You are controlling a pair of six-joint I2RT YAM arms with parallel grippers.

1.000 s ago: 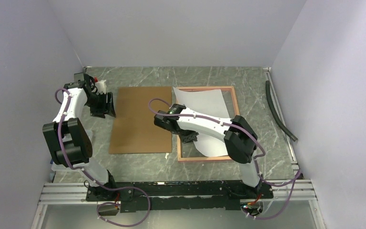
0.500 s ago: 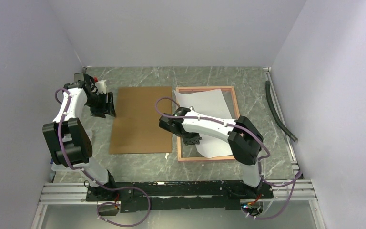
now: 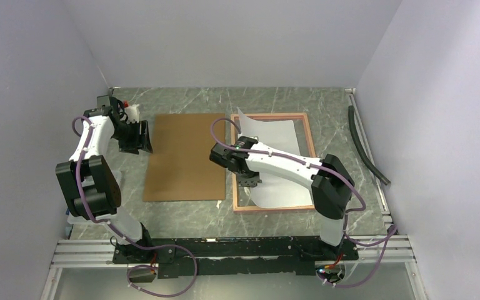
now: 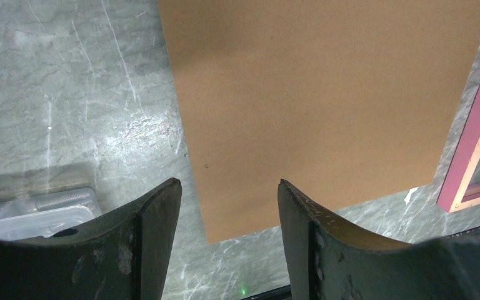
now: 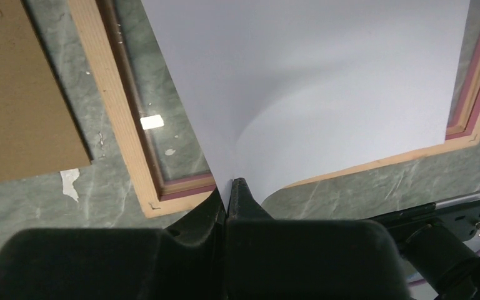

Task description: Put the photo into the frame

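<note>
The frame (image 3: 308, 134) lies back up on the table at centre right, wood-brown border with a pink inner lip (image 5: 120, 119). The photo (image 3: 275, 147) shows its plain white back (image 5: 325, 81) and lies curled over the frame's opening, its far left corner lifted. My right gripper (image 3: 248, 182) is shut on the photo's near left corner (image 5: 230, 182) just above the frame's near left corner. My left gripper (image 3: 136, 139) hangs open and empty (image 4: 228, 184) over the left edge of the brown backing board (image 3: 184, 156).
The brown backing board (image 4: 325, 94) lies flat left of the frame. A clear plastic piece (image 4: 34, 212) lies by the left arm. A dark hose (image 3: 364, 147) runs along the right wall. White scraps (image 5: 69, 181) lie near the frame's corner.
My right gripper has turned nearly in place with the photo. The photo has moved further over the frame's opening and its far left corner stands up more. The left arm has not moved.
</note>
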